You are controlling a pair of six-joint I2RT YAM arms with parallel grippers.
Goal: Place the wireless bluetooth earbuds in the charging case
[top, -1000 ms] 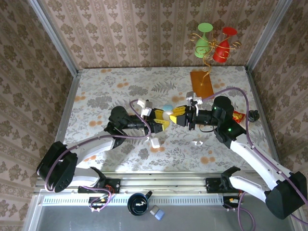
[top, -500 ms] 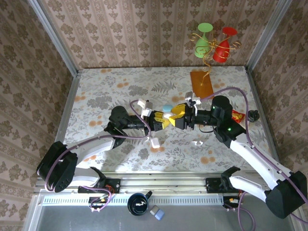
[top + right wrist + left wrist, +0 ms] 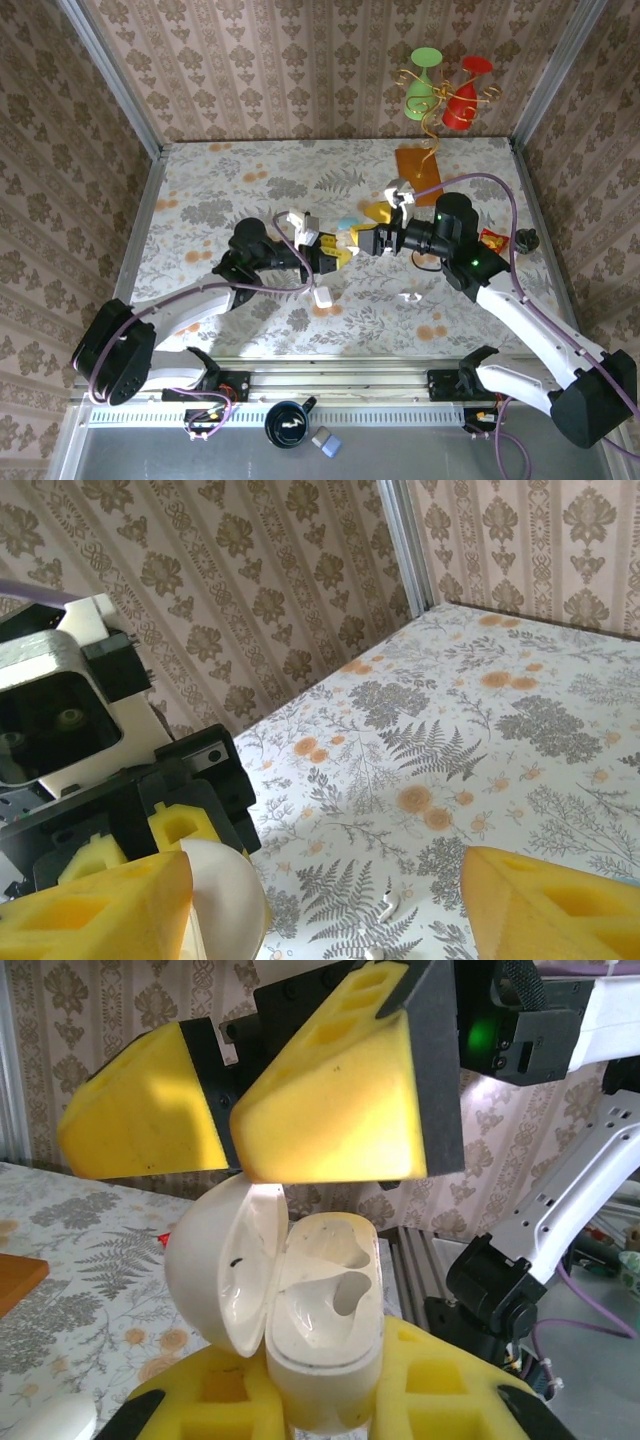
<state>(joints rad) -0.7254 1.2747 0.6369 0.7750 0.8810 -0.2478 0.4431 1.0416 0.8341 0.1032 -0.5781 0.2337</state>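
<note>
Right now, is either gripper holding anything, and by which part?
The left gripper is shut on the lower body of the open charging case. The right gripper is open, holding nothing.

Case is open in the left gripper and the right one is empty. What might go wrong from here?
1. The right gripper, open, hangs just over the lid of the case; a careless move may knock the lid shut or twist the case in the left gripper.
2. The earbuds lie loose on the busy patterned table; tiny as they are, a pinch may miss or flick them away.
</note>
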